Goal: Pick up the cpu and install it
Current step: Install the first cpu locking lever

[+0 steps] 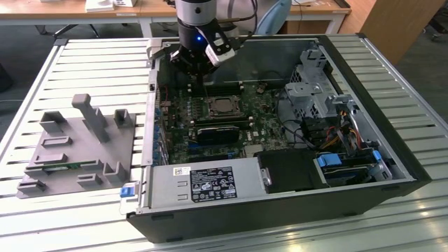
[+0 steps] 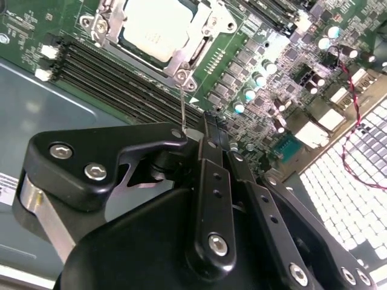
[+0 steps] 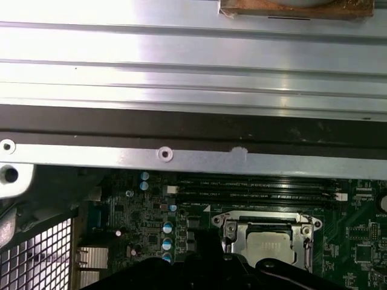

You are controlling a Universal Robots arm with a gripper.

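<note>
1. Hovering above the far part of the motherboard (image 1: 210, 123), the gripper (image 1: 198, 63) sits inside the open computer case (image 1: 364, 79); its fingers are closed.
2. Cpu (image 1: 224, 106) lies seated in its socket, near the gripper, also in both wrist views (image 2: 158, 27) (image 3: 271, 246).

I am seeing an open computer case (image 1: 392, 157) lying on a slatted table (image 1: 91, 68), a grey fixture (image 1: 77, 147) sitting beside it, a grey power supply (image 1: 203, 184) showing inside.
</note>
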